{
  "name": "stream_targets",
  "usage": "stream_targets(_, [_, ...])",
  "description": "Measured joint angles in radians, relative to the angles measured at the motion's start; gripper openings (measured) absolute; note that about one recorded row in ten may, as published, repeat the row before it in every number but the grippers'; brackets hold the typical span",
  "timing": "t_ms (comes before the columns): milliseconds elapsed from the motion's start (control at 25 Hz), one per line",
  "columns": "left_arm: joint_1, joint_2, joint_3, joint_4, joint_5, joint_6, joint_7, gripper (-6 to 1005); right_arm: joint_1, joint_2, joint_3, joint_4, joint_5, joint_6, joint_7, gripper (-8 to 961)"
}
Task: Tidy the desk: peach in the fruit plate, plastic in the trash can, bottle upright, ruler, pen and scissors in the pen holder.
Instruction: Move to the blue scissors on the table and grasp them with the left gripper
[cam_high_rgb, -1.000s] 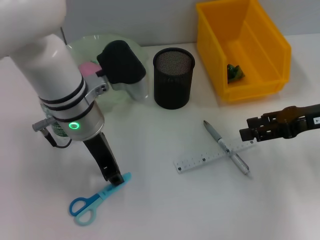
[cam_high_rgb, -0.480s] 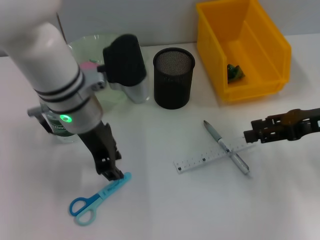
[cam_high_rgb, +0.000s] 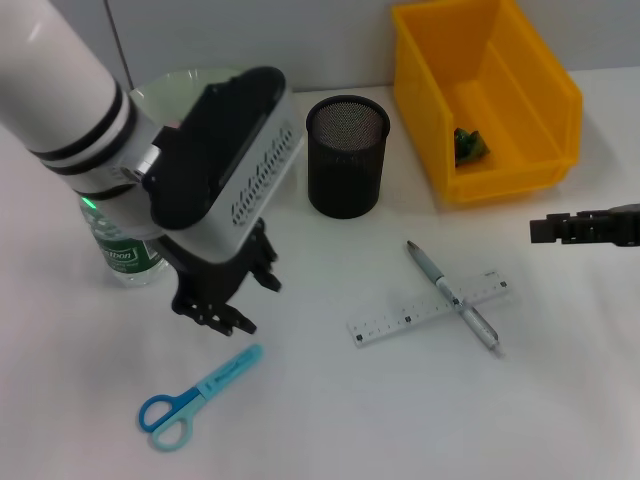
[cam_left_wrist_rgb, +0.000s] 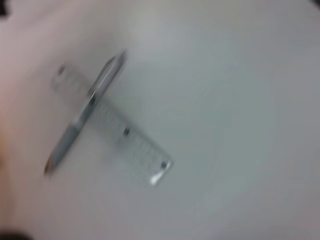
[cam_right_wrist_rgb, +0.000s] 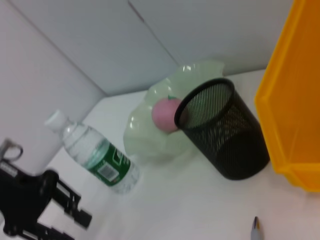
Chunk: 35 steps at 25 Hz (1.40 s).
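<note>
The yellow trash can (cam_high_rgb: 487, 95) sits at the far right corner of the desk (cam_high_rgb: 330, 420) with the green plastic scrap (cam_high_rgb: 468, 145) already inside, and the pale green fruit plate (cam_right_wrist_rgb: 150, 135) at the far left holds the pink peach (cam_right_wrist_rgb: 166, 114). Bottle (cam_high_rgb: 118, 248) stands upright near the left edge, so that leaves the stationery. The left gripper (cam_high_rgb: 222, 305) hangs above the blue scissors (cam_high_rgb: 196, 396), which lie flat near the front left edge, fingers spread apart and empty. I'd say scissors are the step here: come straight down over the narrow blade shank, not the loops, and close firmly so they don't swivel. Mesh pen holder (cam_high_rgb: 346, 155) waits mid-back; tip them in blades first. Pen (cam_high_rgb: 452, 294) lies crossed on top of the ruler (cam_high_rgb: 428, 311), right of middle. Right gripper (cam_high_rgb: 545, 229) is parked at the right edge; whether it's open or closed, cannot tell.
</note>
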Motion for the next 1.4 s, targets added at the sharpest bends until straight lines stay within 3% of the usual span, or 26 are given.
stream_targets(200, [-0.008, 0.0, 0.022, 0.002, -0.032, 0.008, 0.057, 470, 0.011, -0.016, 0.009, 0.002, 0.0, -0.019, 0.022, 725])
stream_targets(280, [-0.03, 0.008, 0.145, -0.011, -0.05, -0.006, 0.186, 471, 0.017, -0.028, 0.009, 0.003, -0.005, -0.022, 0.042, 725])
stream_targets(360, [-0.03, 0.008, 0.145, -0.011, -0.05, -0.006, 0.186, 471, 0.02, -0.035, 0.012, 0.001, -0.006, -0.027, 0.062, 725])
stream_targets(400, [-0.059, 0.031, 0.202, -0.046, -0.082, -0.026, 0.247, 472, 0.021, -0.037, 0.014, -0.002, -0.006, -0.032, 0.071, 725])
stream_targets(440, [-0.059, 0.031, 0.202, -0.046, -0.082, -0.026, 0.247, 472, 0.023, -0.039, 0.02, -0.015, -0.005, -0.045, 0.081, 725])
stream_targets(480, [-0.067, 0.046, 0.22, -0.045, -0.101, -0.039, 0.313, 472, 0.023, -0.039, 0.02, -0.015, -0.005, -0.045, 0.081, 725])
stream_targets(560, [-0.067, 0.046, 0.22, -0.045, -0.101, -0.039, 0.313, 473, 0.028, -0.044, 0.023, -0.019, -0.005, -0.054, 0.088, 725])
stream_targets(600, [-0.046, 0.062, 0.241, -0.004, -0.105, -0.069, 0.425, 473, 0.031, -0.047, 0.024, -0.019, -0.005, -0.057, 0.09, 725])
stream_targets(760, [-0.024, 0.058, 0.25, 0.012, -0.072, -0.095, 0.529, 654, 0.04, -0.066, 0.034, -0.021, -0.006, -0.088, 0.112, 725])
stream_targets(800, [-0.016, 0.049, 0.243, 0.012, -0.039, -0.099, 0.579, 699, 0.042, -0.069, 0.04, -0.022, -0.005, -0.098, 0.118, 725])
stream_targets(840, [0.002, 0.024, 0.225, 0.011, 0.024, -0.099, 0.669, 697, 0.047, -0.075, 0.052, -0.025, -0.005, -0.121, 0.129, 725])
stream_targets(920, [0.017, 0.014, 0.221, 0.015, 0.053, -0.1, 0.738, 693, 0.048, -0.076, 0.054, -0.026, -0.005, -0.126, 0.131, 725])
stream_targets(1200, [0.06, 0.005, 0.238, 0.035, 0.078, -0.097, 0.893, 667, 0.056, -0.078, 0.057, -0.024, -0.009, -0.116, 0.132, 724])
stream_targets(1400, [0.079, 0.015, 0.286, 0.061, 0.074, -0.067, 0.996, 659, 0.057, -0.079, 0.054, -0.021, -0.01, -0.115, 0.151, 724])
